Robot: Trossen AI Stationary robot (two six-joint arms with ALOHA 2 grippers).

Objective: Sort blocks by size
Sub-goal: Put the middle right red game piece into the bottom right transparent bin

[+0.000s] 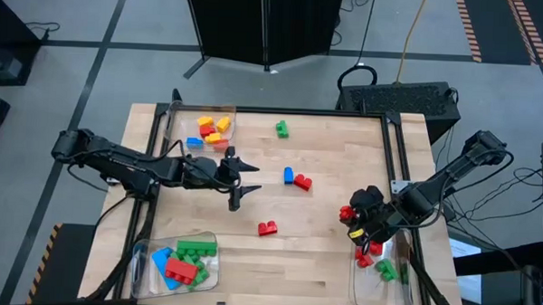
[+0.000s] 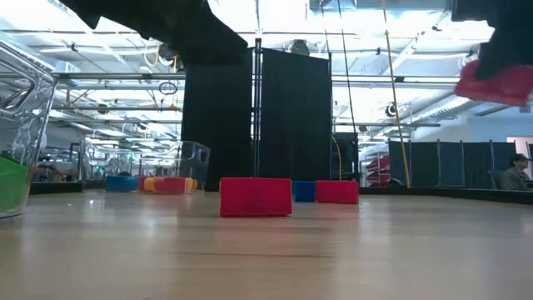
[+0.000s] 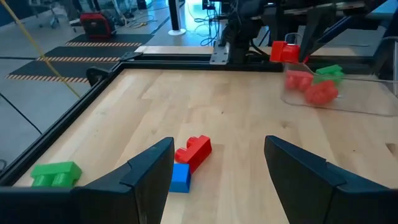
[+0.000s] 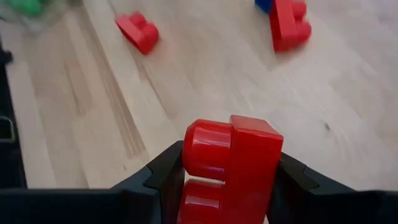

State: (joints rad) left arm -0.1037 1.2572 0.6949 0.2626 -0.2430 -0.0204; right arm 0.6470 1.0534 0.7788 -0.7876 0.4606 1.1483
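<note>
My right gripper is at the table's right side, just beyond the near-right tray, shut on a red block. My left gripper hangs open over the table's middle left, touching nothing. Ahead of it a red block and a blue block lie together on the wood. A green block lies farther back, and another red block lies nearer the front. The low view shows the held block well above the tabletop. My right gripper pinches the red block between its two fingers, one on each of its opposite sides. The fingers slant downward from the table's right. The block is lifted clear of the table, its studs turned sideways.
Three clear trays stand at corners: far left with yellow, orange, blue and red blocks, near left with green, blue and red ones, near right with red and green ones. A raised dark frame edges the table.
</note>
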